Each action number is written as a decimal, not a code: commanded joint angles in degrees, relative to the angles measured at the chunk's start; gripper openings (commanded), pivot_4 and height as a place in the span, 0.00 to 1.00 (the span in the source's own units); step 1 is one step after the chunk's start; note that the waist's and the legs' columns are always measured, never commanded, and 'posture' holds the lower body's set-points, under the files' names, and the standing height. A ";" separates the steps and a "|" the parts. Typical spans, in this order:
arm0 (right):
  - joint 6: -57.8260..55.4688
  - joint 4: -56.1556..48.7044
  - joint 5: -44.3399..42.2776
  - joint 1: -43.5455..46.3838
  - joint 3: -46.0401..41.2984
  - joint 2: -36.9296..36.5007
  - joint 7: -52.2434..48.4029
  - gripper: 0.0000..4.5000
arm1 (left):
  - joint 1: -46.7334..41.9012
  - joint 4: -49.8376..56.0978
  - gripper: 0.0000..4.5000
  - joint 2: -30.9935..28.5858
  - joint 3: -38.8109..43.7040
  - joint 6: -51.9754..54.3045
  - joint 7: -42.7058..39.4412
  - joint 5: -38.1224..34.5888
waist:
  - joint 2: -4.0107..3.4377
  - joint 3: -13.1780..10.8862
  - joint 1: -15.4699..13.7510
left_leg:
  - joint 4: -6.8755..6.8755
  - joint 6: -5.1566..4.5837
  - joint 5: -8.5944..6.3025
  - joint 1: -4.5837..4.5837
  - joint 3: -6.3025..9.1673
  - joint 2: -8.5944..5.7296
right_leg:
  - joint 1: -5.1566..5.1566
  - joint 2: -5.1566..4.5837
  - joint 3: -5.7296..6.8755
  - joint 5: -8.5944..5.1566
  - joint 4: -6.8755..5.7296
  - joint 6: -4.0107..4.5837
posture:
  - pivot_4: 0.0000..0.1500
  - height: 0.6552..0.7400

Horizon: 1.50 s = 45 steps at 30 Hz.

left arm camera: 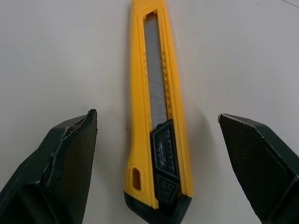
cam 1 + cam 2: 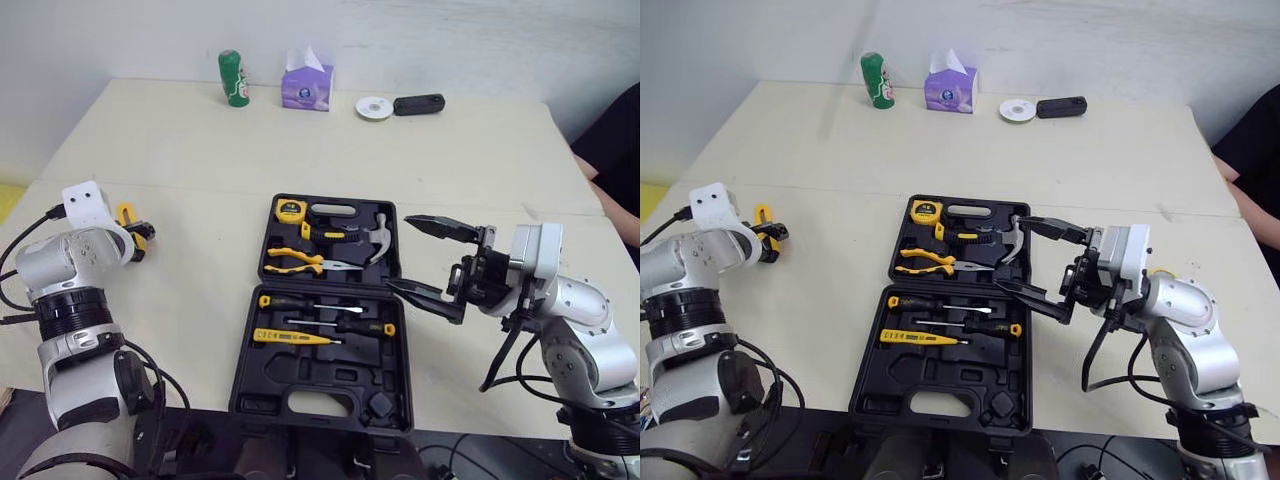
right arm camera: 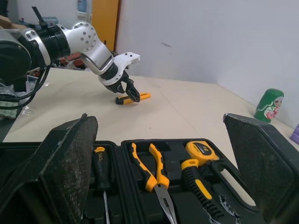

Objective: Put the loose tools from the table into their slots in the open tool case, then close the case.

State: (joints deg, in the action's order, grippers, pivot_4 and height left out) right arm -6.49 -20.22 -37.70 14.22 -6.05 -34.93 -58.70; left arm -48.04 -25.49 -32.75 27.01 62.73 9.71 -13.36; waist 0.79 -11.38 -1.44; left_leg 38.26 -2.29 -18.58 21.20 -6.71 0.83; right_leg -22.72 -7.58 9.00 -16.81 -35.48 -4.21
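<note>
Table (image 2: 200,150) left of the tool case (image 2: 300,378): left gripper (image 1: 156,115) gapes around the knife (image 1: 140,70), probably prepping a grab; right gripper (image 2: 1009,252) idles beside the case, open, empty.

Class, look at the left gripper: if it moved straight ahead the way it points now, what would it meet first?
Most likely the yellow utility knife, lying on the table between the open fingers of the left gripper; after it, the table itself.

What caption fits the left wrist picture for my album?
Open left hand flanking a yellow utility knife on the table.
</note>
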 commanded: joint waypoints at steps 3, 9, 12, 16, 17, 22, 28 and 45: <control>-1.08 -3.15 -0.90 1.14 -0.04 0.61 1.39 1.00 | -4.30 -5.61 0.97 -2.63 -1.75 -4.29 -1.88 1.70 | 0.08 0.00 0.03 | 0.00 -0.01 0.01 0.02 0.01 -0.01 | 0.00 -0.01 0.01 0.00 0.01 0.00 | 1.00 1.00; -1.71 -4.01 -0.63 1.45 0.44 0.95 2.38 1.00 | -7.18 -13.77 0.97 -3.97 -4.81 -7.21 -3.57 3.37 | 0.08 0.00 0.15 | 0.01 -0.03 0.03 0.01 -0.01 -0.01 | -0.01 0.01 0.02 0.00 0.00 0.00 | 1.00 1.00; -2.09 -4.71 -0.27 1.41 0.58 1.06 3.05 1.00 | -8.28 -18.27 0.97 -4.43 -5.14 -8.22 -3.12 4.05 | 0.09 0.00 0.13 | 0.02 -0.03 0.03 0.00 -0.01 -0.01 | -0.01 0.01 0.02 0.00 -0.04 0.00 | 1.00 1.00; -2.30 -5.11 0.14 1.21 0.67 1.21 3.50 1.00 | -8.90 -22.28 0.97 -4.86 -4.13 -9.80 -2.60 3.55 | 0.09 0.01 0.26 | 0.02 -0.04 0.03 -0.03 -0.03 -0.01 | -0.01 0.01 0.00 0.00 -0.06 0.00 | 1.00 1.00; -2.22 -5.01 0.29 1.18 0.72 1.25 3.52 1.00 | -9.17 -23.27 0.97 -4.94 -3.87 -10.18 -2.33 3.43 | 0.09 0.01 0.26 | 0.02 -0.03 0.03 -0.04 -0.03 -0.01 | -0.01 0.01 0.00 0.00 -0.07 0.00 | 1.00 1.00; -1.12 -3.67 1.25 0.99 0.80 1.68 3.07 1.00 | -9.65 -26.49 0.97 -5.35 -3.28 -11.24 -2.63 2.78 | 0.09 0.01 0.55 | 0.01 -0.01 0.07 -0.12 -0.07 0.00 | -0.01 0.00 -0.04 0.00 -0.15 0.00 | 1.00 1.00; 0.65 -2.69 2.06 -0.63 -0.04 1.96 1.90 1.00 | -7.59 -26.12 0.43 -4.94 -0.37 -9.76 -1.35 1.28 | 0.09 0.01 0.64 | 0.01 0.01 0.09 -0.11 -0.07 -0.01 | -0.01 -0.03 -0.05 0.00 -0.17 0.00 | 1.00 1.00; 0.26 -3.32 1.82 -0.95 -0.34 0.74 1.12 1.00 | -5.09 -9.14 0.28 -4.05 2.64 -8.56 -7.43 -4.37 | 0.12 0.01 0.93 | 0.03 0.01 0.09 -0.04 -0.01 -0.02 | -0.02 -0.06 -0.01 0.00 -0.16 0.00 | 1.00 1.00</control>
State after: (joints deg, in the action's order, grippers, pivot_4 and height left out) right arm -6.64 -22.03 -35.30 12.98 -5.16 -33.34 -57.19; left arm -52.98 -40.20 -36.10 30.27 54.50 4.95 -16.35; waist 0.91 -11.37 -0.52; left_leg 38.29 -2.27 -18.49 21.17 -6.72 0.80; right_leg -22.74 -7.64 8.99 -16.81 -35.63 -4.20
